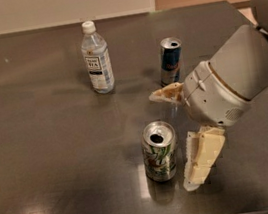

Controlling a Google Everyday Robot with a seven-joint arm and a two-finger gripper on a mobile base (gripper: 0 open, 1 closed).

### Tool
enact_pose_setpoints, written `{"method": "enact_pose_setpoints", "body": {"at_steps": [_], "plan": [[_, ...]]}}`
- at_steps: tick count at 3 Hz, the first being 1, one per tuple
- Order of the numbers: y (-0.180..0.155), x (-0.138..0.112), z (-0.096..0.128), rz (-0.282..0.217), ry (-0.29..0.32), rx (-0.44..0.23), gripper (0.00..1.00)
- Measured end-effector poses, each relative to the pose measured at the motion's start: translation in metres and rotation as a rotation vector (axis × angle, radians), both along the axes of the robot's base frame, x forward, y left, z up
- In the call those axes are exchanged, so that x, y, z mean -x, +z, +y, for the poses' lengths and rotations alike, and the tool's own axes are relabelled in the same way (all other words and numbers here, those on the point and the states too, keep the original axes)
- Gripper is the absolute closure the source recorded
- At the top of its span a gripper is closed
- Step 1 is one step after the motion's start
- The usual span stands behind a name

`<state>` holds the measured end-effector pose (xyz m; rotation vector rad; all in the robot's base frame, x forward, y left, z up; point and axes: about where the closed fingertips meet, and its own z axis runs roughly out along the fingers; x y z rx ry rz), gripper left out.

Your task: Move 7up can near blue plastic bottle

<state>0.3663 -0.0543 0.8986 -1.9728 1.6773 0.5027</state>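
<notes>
The 7up can (159, 151) stands upright and opened on the dark table (48, 143), near the front middle. The blue plastic bottle (97, 57) stands upright at the back, left of centre, well away from the can. My gripper (176, 140) is open just to the right of the 7up can. One cream finger (202, 158) is beside the can's right side and the other finger (166, 93) is behind and above it. The can is not between them and nothing is held.
A slimmer blue-and-silver can (170, 60) stands upright behind my gripper, right of the bottle. My grey arm (236, 82) fills the right side of the view. The table's front edge runs along the bottom.
</notes>
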Motion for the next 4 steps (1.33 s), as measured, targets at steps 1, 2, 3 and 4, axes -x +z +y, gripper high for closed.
{"method": "enact_pose_setpoints", "body": {"at_steps": [1, 2, 3, 4], "plan": [[-0.002, 0.003, 0.006, 0.006, 0.014, -0.01, 0.16], [0.0, 0.004, 0.011, 0.007, 0.025, -0.021, 0.38], [0.006, 0.001, 0.014, 0.009, 0.039, -0.029, 0.62], [0.021, -0.011, 0.017, 0.001, 0.041, -0.031, 0.84]]}}
